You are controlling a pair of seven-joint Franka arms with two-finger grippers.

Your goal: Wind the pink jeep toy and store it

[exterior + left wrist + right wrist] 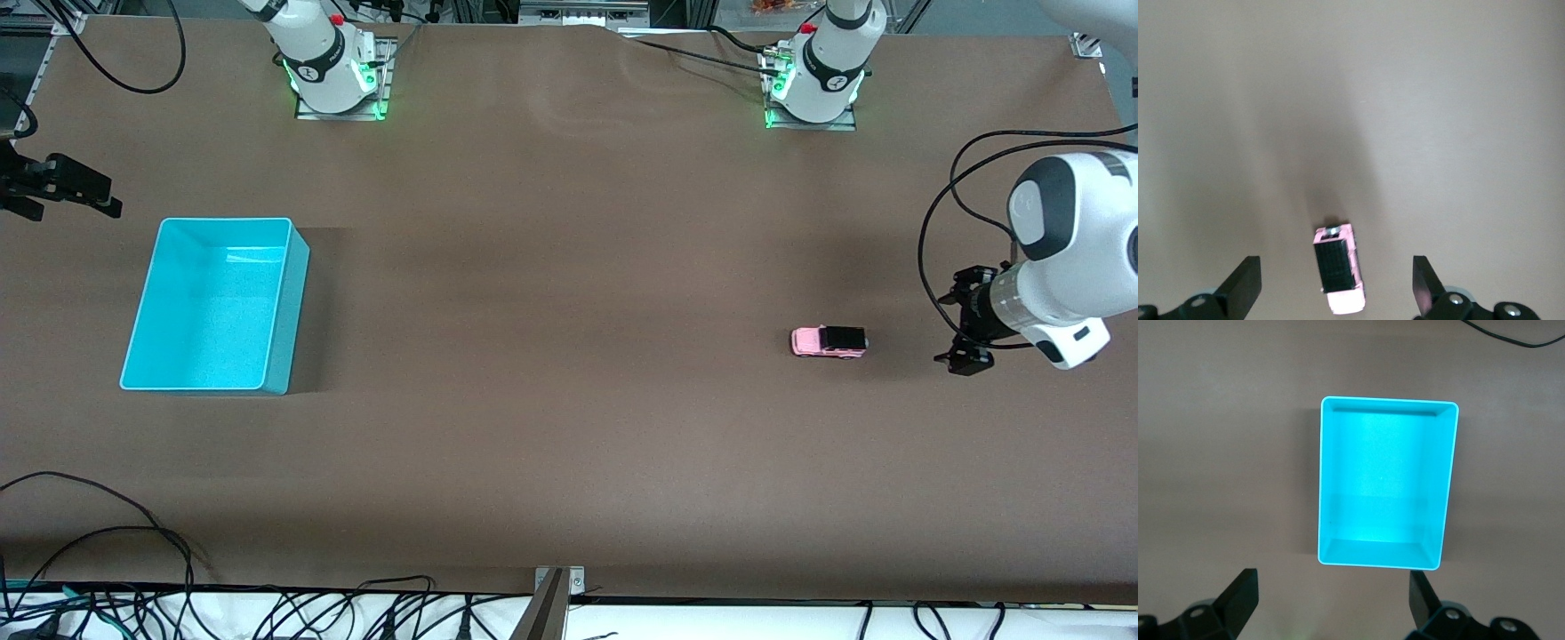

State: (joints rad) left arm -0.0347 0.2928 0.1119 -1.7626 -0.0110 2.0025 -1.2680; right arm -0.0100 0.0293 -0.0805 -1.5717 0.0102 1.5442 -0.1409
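Note:
The pink jeep toy (829, 341) stands on its wheels on the brown table, toward the left arm's end. In the left wrist view the jeep (1338, 270) shows between my open fingers, black roof up. My left gripper (960, 331) (1336, 290) is open and empty, up in the air beside the jeep and apart from it. The turquoise bin (283, 302) stands empty toward the right arm's end. My right gripper (67, 191) (1331, 600) is open and empty, in the air beside the bin (1445, 487) at the table's edge.
Black cables (107, 533) lie along the table edge nearest the front camera. A cable (942, 222) loops from the left arm. The two arm bases (333, 71) (813, 84) stand at the edge farthest from the camera.

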